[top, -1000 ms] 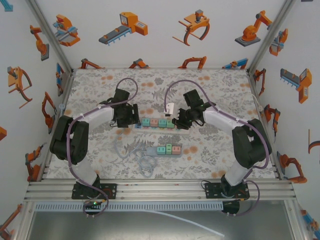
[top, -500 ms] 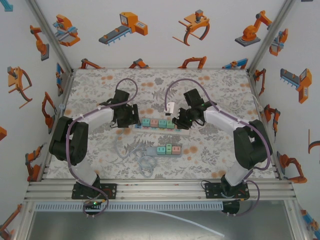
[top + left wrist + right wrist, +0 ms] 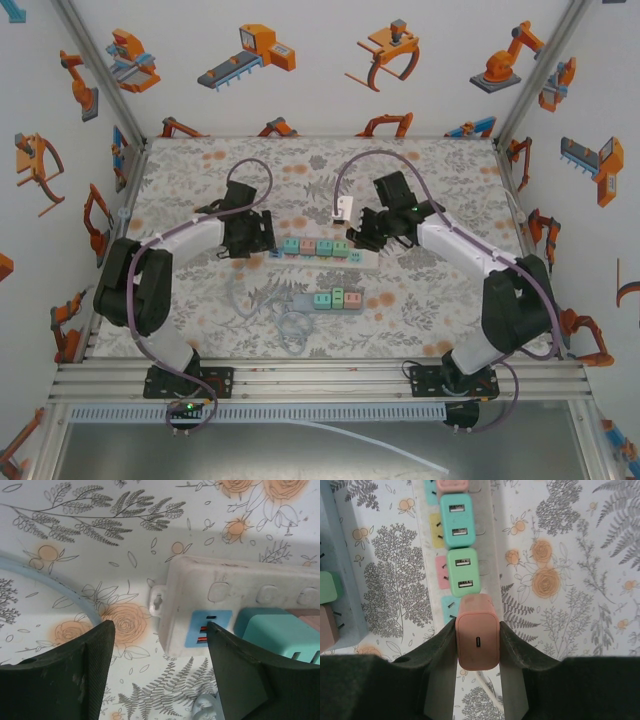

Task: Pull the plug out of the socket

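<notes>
At the power strip's (image 3: 492,580) right end, the right gripper (image 3: 477,627) pinches the salmon plug (image 3: 477,647), grasped and already pulled clear, while the spread left gripper (image 3: 159,630) brackets the opposite end.

A lab robot cell: aluminium frame rails (image 3: 320,378) box in a floral-covered desk (image 3: 450,165), white walls (image 3: 320,100) carry orange robot stickers (image 3: 262,52), with left arm (image 3: 190,238) and right arm (image 3: 455,245) bolted at its edge

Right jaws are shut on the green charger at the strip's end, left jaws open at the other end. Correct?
Not quite: the right jaws are shut on the salmon-pink charger. The green charger sits beside it, ungripped, as the right wrist view shows. The rest stands.
</notes>
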Tool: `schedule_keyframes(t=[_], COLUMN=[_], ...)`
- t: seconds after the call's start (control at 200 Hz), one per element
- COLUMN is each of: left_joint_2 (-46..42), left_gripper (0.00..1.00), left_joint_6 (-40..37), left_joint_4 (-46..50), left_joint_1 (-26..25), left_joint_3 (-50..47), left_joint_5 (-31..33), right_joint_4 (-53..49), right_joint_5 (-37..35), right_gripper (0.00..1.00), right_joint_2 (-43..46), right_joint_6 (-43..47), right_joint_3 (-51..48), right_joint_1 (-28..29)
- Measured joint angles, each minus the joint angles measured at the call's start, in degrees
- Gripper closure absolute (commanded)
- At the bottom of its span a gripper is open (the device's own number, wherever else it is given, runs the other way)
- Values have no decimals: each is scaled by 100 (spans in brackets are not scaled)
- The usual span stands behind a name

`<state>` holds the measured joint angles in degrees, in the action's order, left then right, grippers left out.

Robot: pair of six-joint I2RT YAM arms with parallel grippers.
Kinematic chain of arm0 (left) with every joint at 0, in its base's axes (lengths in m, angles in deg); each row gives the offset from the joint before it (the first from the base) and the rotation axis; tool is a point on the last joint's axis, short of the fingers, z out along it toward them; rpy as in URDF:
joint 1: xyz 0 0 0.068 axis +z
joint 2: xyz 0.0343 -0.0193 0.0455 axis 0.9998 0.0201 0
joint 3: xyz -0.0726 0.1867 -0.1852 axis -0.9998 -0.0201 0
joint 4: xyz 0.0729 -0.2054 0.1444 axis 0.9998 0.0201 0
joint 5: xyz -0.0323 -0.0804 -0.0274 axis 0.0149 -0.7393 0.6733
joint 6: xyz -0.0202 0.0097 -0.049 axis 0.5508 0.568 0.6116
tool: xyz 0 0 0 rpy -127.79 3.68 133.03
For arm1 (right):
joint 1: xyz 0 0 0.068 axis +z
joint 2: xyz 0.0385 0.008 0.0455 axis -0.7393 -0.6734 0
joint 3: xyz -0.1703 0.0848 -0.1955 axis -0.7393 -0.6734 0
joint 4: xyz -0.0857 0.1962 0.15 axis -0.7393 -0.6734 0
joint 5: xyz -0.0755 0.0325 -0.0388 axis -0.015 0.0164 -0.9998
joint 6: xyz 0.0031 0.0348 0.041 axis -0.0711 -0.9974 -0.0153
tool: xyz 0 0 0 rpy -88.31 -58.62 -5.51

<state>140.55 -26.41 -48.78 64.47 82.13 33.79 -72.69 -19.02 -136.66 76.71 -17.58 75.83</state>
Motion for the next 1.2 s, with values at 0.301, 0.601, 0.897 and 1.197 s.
schedule_keyframes(t=[0.301,0.601,0.897,1.197], left_joint_2=[-686,-2518,-4068,-4780], left_gripper=[27,17,0,3], left_joint_6=[-28,-302,-483,-658], left_joint_4=[498,109,-730,-1019], left_joint_1=[0,4,-2,-2], left_joint_3=[2,-98,-601,-970], left_joint_5=[7,-1084,-2295,-2608], right_joint_4=[186,2116,4234,3748], right_joint_5=[186,348,-4,-286], right_gripper=[88,88,89,88], right_joint_2=[435,632,-90,-2090], right_joint_6=[-807,-3425,-6996,-8393], right_joint_3=[317,197,-240,693], right_joint_1=[0,-616,-2236,-2470])
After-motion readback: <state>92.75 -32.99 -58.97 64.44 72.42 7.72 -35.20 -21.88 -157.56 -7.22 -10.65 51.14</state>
